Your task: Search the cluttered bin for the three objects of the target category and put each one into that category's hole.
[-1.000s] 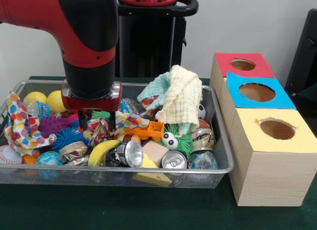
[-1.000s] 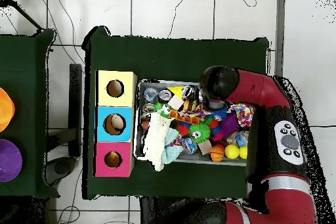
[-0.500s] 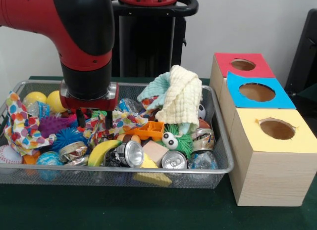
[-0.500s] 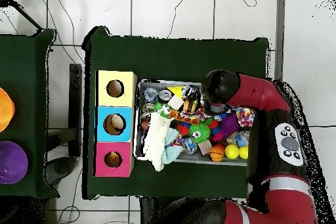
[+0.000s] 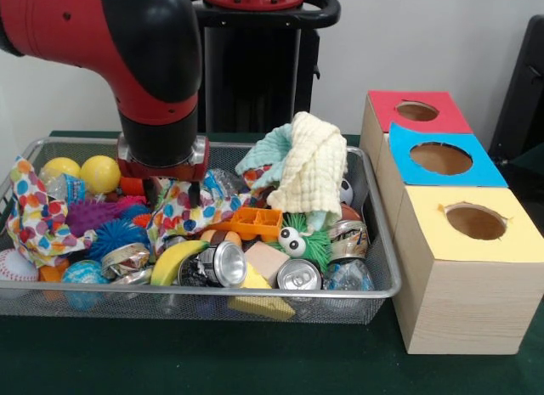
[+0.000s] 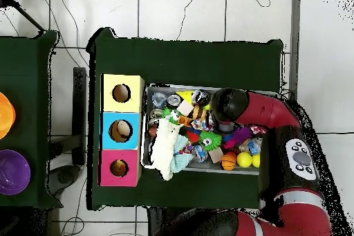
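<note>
Comparing with a second ago, the arm has shifted a bit toward the middle of the wire bin [image 5: 374, 286] and dropped lower, so the gripper [image 5: 172, 194] now sits down in the clutter. Its tips are buried in the polka-dot cloth [image 5: 189, 215], which looks more bunched up under it than before, and the green spiky thing that showed between the fingers earlier is covered now. The gripper is open, its fingers spread apart.

Everything else in the bin looks the same: yellow towel [image 5: 311, 170] draped on top at the back, banana [image 5: 176, 259] and crushed cans [image 5: 299, 274] at the front, yellow balls [image 5: 99, 173] in the far corner, googly-eyed green fuzzy toy [image 5: 304, 239] beside the orange tray [image 5: 257, 222].

Three boxes stand beside the bin on the tabletop [image 5: 255, 361], with red [image 5: 416, 111], blue [image 5: 440, 159] and yellow [image 5: 476, 222] holes.
</note>
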Robot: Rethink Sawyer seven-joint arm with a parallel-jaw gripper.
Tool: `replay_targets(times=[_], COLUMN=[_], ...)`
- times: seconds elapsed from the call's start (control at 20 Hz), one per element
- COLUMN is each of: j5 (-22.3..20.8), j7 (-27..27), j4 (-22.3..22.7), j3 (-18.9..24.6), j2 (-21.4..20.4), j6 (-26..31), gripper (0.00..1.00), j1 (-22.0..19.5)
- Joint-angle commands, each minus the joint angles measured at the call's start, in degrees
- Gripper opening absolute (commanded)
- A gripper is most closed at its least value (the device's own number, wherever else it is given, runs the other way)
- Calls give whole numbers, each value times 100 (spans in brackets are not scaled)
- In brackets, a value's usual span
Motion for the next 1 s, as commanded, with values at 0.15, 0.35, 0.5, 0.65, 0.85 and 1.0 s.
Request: replay_targets(times=[0.15,0.35,0.5,0.65,0.85,1.0], j5=[255,301,401,482,586,612], j7=[1069,1041,1173,1245,1248,1143], j4=[640,665,735,823,1119,1237], j3=[141,217,122,65,-48,-190], j2=[183,162,63,-54,-487,-892], j6=[-663,-934,-808,-737,-500,-124], gripper=[0,0,0,0,0,0], j1=[12,-38,20,60,112,173])
